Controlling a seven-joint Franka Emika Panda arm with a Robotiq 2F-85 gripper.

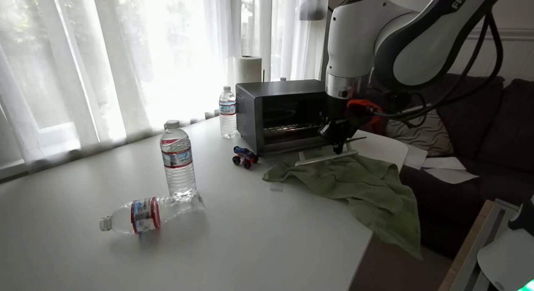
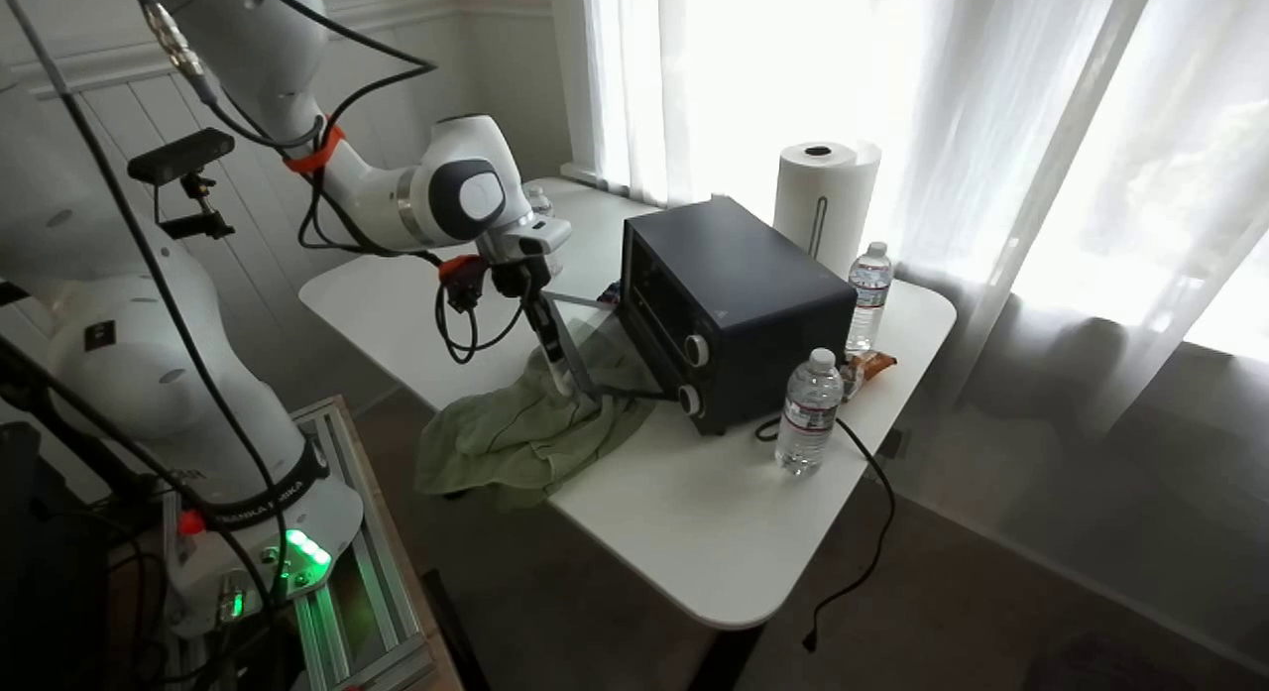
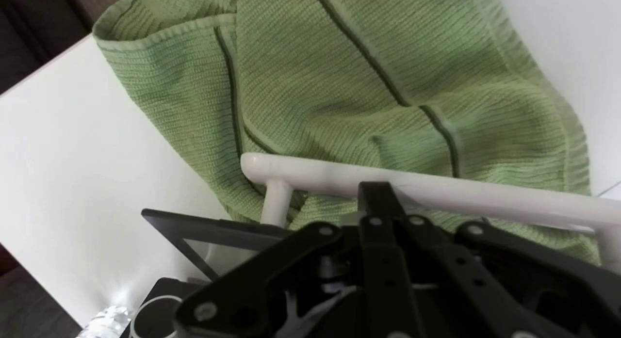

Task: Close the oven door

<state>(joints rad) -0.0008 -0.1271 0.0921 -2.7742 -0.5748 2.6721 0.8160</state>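
Note:
The oven (image 1: 288, 88) is a dark grey box on the white table; it also shows in an exterior view (image 2: 744, 265). Its front is open and the rack shows inside. The oven door (image 2: 578, 359) hangs down and outward in front. Its pale handle bar (image 1: 323, 158) lies over a green towel; the bar (image 3: 310, 175) crosses the wrist view. My gripper (image 1: 338, 150) points down at the handle bar in both exterior views (image 2: 565, 386). In the wrist view its fingers (image 3: 376, 188) are together, with the tip overlapping the bar. Nothing shows between them; contact is unclear. Most of the door is hidden.
The green towel (image 1: 358, 178) spreads under the door and over the table edge. A toy truck (image 1: 245, 157) stands by the oven's front corner. Upright water bottles (image 1: 178, 161) (image 2: 808, 413) and a lying bottle (image 1: 144, 216) are on the table. A paper towel roll (image 2: 823, 200) stands behind the oven.

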